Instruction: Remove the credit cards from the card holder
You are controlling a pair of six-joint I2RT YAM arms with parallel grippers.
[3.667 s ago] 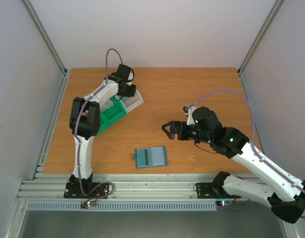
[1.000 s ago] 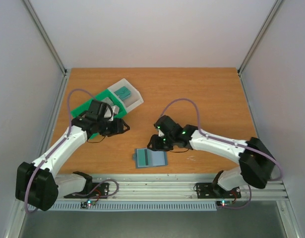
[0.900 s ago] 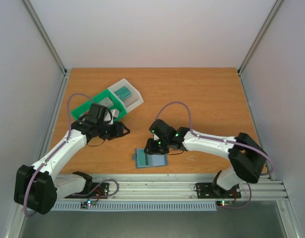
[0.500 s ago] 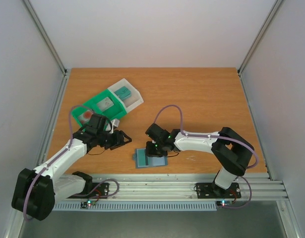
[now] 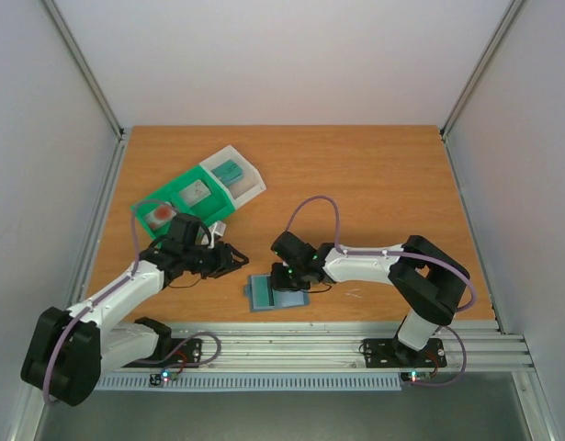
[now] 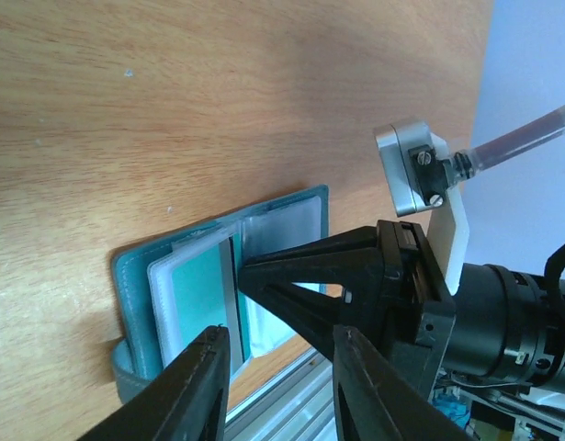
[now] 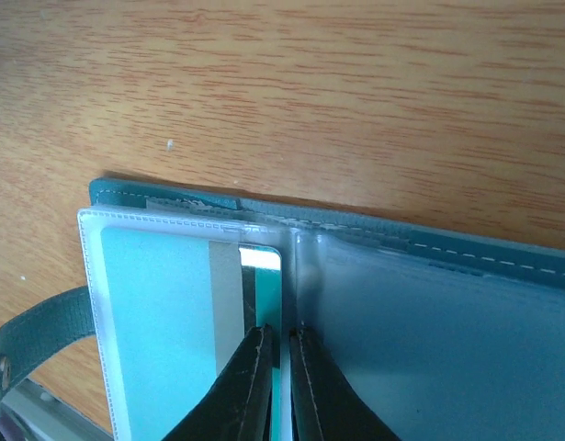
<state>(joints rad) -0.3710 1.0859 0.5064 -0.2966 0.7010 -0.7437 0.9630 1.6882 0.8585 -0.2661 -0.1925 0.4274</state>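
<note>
Card holder [image 5: 277, 294] open flat at counter's [image 5: 355, 175] near edge, long axis left-right; teal credit card [image 7: 158, 303] in a clear pocket; my right gripper [image 7: 282, 335], almost closed, pinches its inner edge; left gripper [image 5: 234, 260] part-open, empty.

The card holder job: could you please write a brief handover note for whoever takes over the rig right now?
Left gripper: open, empty, hovering just left of the card holder.
Right gripper: shut on a credit card edge at the holder's fold.
The holder lies open near the table front edge.
Done: a teal card lies in the green tray, in its white bin.
Left: pull the pinched card out, then any others.
</note>
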